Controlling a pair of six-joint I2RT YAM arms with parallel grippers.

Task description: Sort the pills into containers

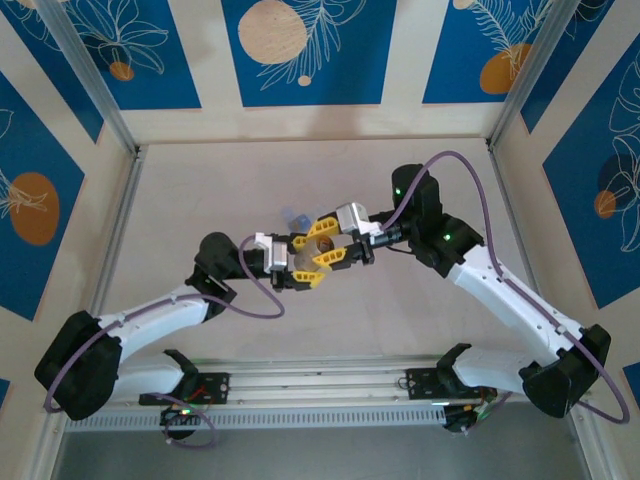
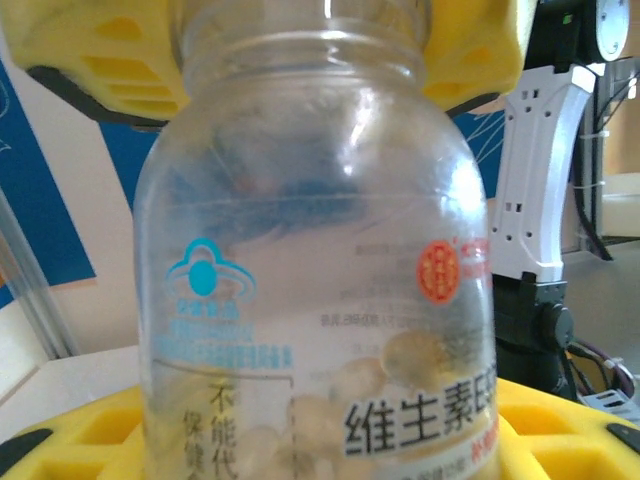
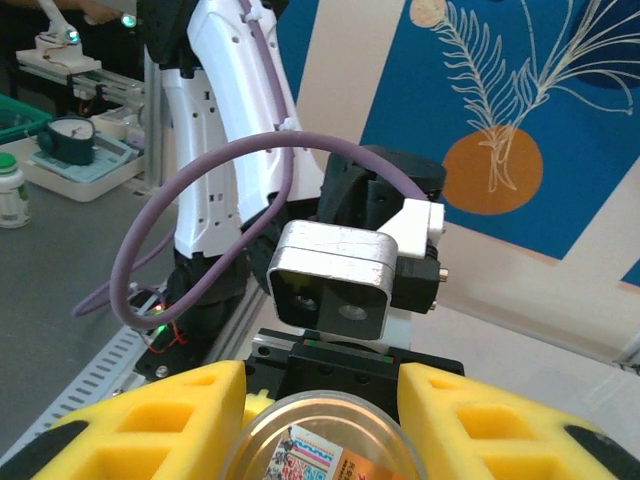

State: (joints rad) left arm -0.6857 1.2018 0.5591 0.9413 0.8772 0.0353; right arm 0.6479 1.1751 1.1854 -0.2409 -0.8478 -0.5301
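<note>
At bench (image 1: 200, 200) centre: round clear plastic vial (image 2: 315, 270) of tan pills (image 2: 400, 360), body clamped in left tool (image 1: 305, 258), neck pinched by right tool (image 1: 332, 243), apparently one steadying while the other works the top. Blue-and-clear flat pill box (image 1: 293, 218) lies just far of them.

Both arms bend inward and meet mid-table, wrists facing. Left gripper (image 1: 307, 261) and right gripper (image 1: 329, 244) both clamp the vial (image 2: 320, 250).
</note>
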